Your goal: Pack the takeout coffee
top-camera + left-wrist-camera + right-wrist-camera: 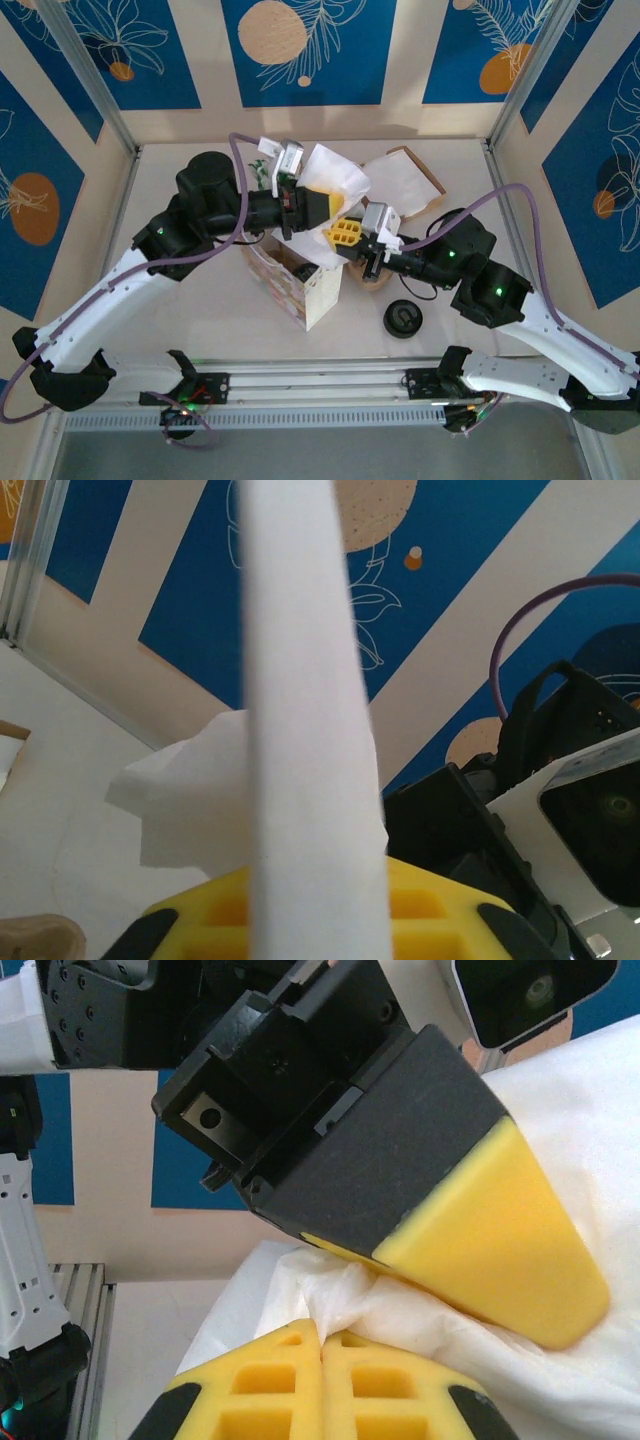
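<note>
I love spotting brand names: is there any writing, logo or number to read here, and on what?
None can be read.
The white paper looks blank.
Print on the patterned container and marks on the black lid are too small to read.
The wall panels carry drawings only.

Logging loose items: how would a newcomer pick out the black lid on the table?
Start at the open cream box mid-scene. Right of it, beside the right arm, lies the black lid: low, round, flat on the table, with no cup.
</note>
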Controlling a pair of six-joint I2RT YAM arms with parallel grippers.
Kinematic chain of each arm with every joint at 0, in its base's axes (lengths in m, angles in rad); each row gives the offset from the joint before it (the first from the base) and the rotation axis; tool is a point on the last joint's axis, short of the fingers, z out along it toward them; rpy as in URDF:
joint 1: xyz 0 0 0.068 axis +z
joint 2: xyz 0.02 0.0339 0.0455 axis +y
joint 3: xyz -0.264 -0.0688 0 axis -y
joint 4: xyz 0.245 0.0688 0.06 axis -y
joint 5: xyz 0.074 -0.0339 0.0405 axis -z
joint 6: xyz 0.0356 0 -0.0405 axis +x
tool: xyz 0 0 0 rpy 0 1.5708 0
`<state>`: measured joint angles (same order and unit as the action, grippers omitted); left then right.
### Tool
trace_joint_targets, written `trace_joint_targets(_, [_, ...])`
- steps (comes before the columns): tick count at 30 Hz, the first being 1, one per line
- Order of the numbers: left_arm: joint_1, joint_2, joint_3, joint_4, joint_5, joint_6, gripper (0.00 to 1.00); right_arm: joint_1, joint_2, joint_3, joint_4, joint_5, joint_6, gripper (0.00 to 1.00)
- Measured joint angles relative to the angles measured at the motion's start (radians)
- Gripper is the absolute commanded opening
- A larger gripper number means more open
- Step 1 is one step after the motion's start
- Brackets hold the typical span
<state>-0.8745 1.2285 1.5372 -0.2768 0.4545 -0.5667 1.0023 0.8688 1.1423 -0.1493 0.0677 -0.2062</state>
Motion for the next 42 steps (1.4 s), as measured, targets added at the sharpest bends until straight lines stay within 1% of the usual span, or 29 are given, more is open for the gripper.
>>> trace_joint_targets(3, [-0.001, -0.005, 0.001, -0.011, -0.018, 0.005, 0.05, 0.000, -0.001, 0.000, -0.006, 0.012, -0.004, 0.25])
trace_joint_targets(5, [-0.001, -0.011, 0.005, -0.031, -0.034, 0.021, 0.04, 0.000, -0.006, 0.000, -0.012, 0.019, -0.004, 0.44])
trace_joint_targets(6, [-0.001, -0.013, 0.010, -0.040, -0.040, 0.028, 0.04, 0.000, -0.009, 0.000, -0.018, 0.023, -0.003, 0.49])
trace_joint_targets(9, [-0.001, -0.017, 0.043, -0.087, -0.076, 0.080, 0.03, 0.000, -0.029, 0.000, -0.032, 0.031, 0.000, 0.56])
trace_joint_targets(10, [-0.002, -0.016, 0.064, -0.116, -0.098, 0.108, 0.03, 0.000, -0.040, -0.005, -0.035, 0.034, 0.002, 0.57])
trace_joint_targets(12, [-0.002, -0.015, 0.115, -0.183, -0.153, 0.181, 0.00, 0.000, -0.074, -0.019, -0.046, 0.039, 0.005, 0.57])
trace_joint_targets(17, [-0.004, 0.016, 0.289, -0.402, -0.372, 0.423, 0.00, 0.000, -0.169, -0.055, -0.107, 0.082, 0.032, 0.58])
trace_joint_targets(20, [-0.004, 0.041, 0.329, -0.509, -0.470, 0.569, 0.00, 0.000, -0.223, -0.077, -0.143, 0.114, 0.049, 0.58])
trace_joint_targets(23, [-0.004, 0.075, 0.331, -0.596, -0.521, 0.692, 0.00, 0.000, -0.267, -0.100, -0.166, 0.143, 0.063, 0.58])
trace_joint_targets(26, [-0.004, 0.119, 0.330, -0.653, -0.548, 0.811, 0.00, -0.001, -0.287, -0.116, -0.190, 0.163, 0.078, 0.58])
trace_joint_targets(31, [-0.004, 0.155, 0.313, -0.674, -0.558, 0.972, 0.00, -0.001, -0.290, -0.124, -0.232, 0.177, 0.103, 0.58])
trace_joint_targets(38, [0.000, 0.163, 0.298, -0.684, -0.464, 1.123, 0.00, -0.001, -0.290, -0.124, -0.263, 0.188, 0.118, 0.58])
trace_joint_targets(42, [0.016, 0.167, 0.283, -0.712, -0.411, 1.177, 0.00, -0.001, -0.290, -0.124, -0.264, 0.189, 0.121, 0.59])
